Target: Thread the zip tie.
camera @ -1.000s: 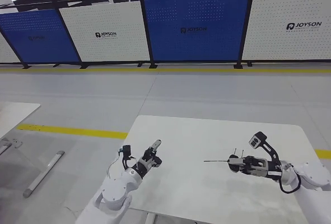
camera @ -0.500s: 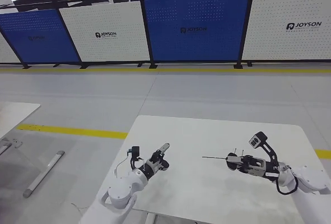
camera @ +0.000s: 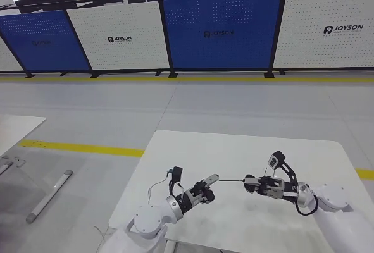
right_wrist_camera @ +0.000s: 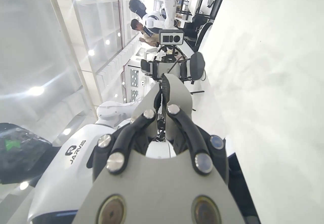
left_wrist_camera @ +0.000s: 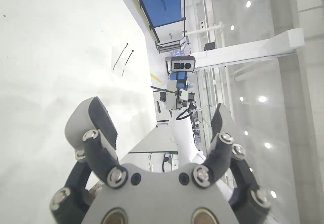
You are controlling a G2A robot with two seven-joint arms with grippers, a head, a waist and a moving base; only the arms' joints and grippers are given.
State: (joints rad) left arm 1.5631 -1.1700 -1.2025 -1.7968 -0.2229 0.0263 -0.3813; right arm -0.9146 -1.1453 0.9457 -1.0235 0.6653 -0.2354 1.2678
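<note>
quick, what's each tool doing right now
Left tool: open, holding nothing.
Right tool: shut on the zip tie.

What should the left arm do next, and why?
Probably ease the left gripper forward and close on the free tip of the zip tie: its jaws are open and empty, and the right gripper holds the tie pointing at them, tip just short.

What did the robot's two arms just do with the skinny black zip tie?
The left gripper moved across the white table toward the middle, and its fingers are open. The right gripper came a little way to meet it, carrying the thin black plastic zip tie, whose tip now nearly reaches the left gripper. The right gripper stayed shut on the tie, and nothing was let go.
</note>
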